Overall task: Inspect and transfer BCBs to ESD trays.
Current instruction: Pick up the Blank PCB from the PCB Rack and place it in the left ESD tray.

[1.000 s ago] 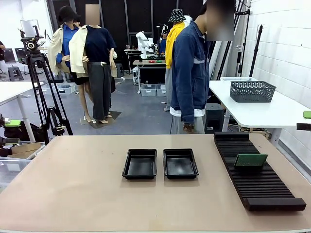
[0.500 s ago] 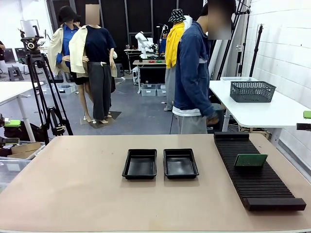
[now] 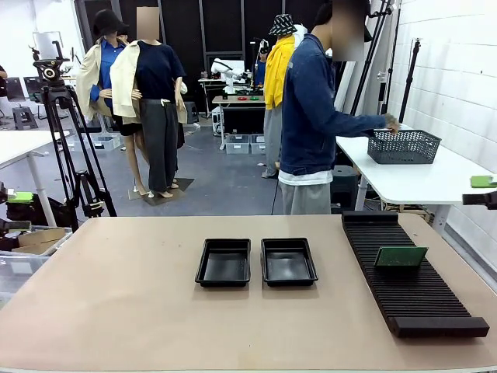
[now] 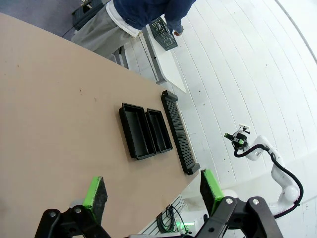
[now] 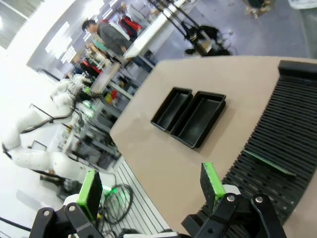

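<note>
We are lining up the first pick. One BCB [image 3: 401, 256] is standing on edge in a slot of the black ribbed rack [image 3: 423, 299], just ahead of the right tool [image 5: 151, 186] and off toward its right-hand finger. That tool's jaws are standing apart with nothing between them. The left tool [image 4: 152, 191] is also spread wide and empty, hovering high with rack and trays far ahead of it.

The left ESD tray [image 3: 224, 263] and right ESD tray [image 3: 289, 262] are lying empty side by side, farther ahead of the right tool, past the rack's edge.

We are judging the right tool best placed. It should drop in line with the slot, pinch the board's top edge across its thin faces and lift straight up so the ribs are not scraping it. Then inspect and lay it flat in the nearer tray.

The rack ribs are crowding the board on both sides. The person [image 3: 311, 116] beyond the surface [image 3: 116, 303] is reaching into a mesh basket [image 3: 404, 146] on a side table, well away from both tools.
</note>
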{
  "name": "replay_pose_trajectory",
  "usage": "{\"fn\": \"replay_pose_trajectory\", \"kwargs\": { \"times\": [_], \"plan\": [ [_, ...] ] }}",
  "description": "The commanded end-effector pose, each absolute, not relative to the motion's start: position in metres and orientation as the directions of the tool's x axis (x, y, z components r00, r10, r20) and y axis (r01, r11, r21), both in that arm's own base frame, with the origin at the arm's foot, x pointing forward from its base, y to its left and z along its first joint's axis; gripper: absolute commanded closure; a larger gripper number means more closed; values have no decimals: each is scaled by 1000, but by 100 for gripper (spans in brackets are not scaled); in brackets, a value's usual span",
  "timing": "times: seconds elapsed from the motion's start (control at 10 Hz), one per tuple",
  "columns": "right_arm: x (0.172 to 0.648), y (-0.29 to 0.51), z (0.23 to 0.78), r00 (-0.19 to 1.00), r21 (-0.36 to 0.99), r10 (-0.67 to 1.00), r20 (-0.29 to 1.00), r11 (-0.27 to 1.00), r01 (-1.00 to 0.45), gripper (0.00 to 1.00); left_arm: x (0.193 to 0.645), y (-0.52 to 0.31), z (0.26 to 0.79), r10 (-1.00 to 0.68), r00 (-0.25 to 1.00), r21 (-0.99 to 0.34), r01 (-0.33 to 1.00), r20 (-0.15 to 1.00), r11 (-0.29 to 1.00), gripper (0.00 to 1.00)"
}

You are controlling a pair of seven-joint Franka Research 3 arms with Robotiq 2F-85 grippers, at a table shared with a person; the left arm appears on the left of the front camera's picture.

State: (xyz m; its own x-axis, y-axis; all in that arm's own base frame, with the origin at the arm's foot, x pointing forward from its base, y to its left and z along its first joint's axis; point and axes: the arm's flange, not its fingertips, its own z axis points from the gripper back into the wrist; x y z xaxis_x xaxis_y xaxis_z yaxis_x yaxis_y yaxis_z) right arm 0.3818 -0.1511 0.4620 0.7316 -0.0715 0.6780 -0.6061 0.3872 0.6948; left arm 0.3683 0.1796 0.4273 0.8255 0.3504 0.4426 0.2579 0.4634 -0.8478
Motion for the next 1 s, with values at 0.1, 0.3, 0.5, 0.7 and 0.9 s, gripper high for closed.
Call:
{"fn": "replay_pose_trajectory", "kwargs": {
  "times": [0.1,0.3,0.5,0.7,0.9],
  "plan": [
    [432,-118,474,742,602,188,643,476,-642,0,367,181,428,361,822,-855,261,440,448,0],
    [468,-87,473,691,482,484,537,496,-722,0,367,181,428,361,822,-855,261,440,448,0],
    [486,-56,465,577,371,716,393,451,-812,0,367,181,428,361,822,-855,261,440,448,0],
    [496,-28,449,463,243,847,263,406,-881,0,367,181,428,361,822,-855,261,440,448,0],
    [497,-9,435,319,110,934,160,304,-946,0,367,181,428,361,822,-855,261,440,448,0]
  ]
}}
